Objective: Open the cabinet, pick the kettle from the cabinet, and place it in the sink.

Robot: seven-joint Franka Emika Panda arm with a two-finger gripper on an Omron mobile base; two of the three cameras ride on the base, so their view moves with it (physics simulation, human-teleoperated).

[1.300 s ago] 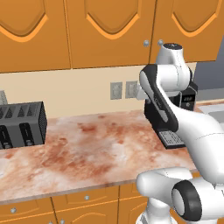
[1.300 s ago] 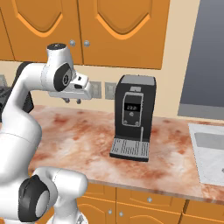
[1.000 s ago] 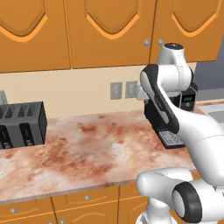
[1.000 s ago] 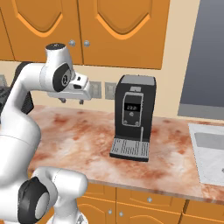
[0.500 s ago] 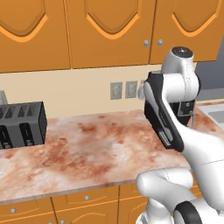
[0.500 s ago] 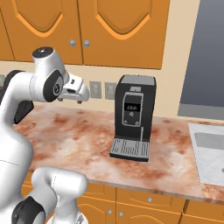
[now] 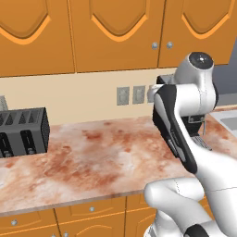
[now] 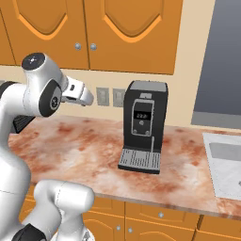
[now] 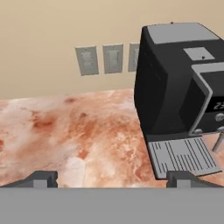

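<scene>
The toaster (image 7: 23, 132) sits far left on the counter (image 7: 102, 162). The cabinet (image 7: 115, 32) is above, doors shut, so the kettle may be hiding inside. The arm has swung round and dropped lower since a moment ago. The gripper (image 9: 112, 177) is open and empty, facing the coffee machine (image 9: 179, 100). The sink (image 8: 226, 160) waits far right.

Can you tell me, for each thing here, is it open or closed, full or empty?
cabinet: both doors closed.
end effector: open, holding nothing, above the counter.
coffee machine: upright on the counter, drip tray bare.
toaster: upright, slots look empty.
sink: the part in view is empty.
</scene>
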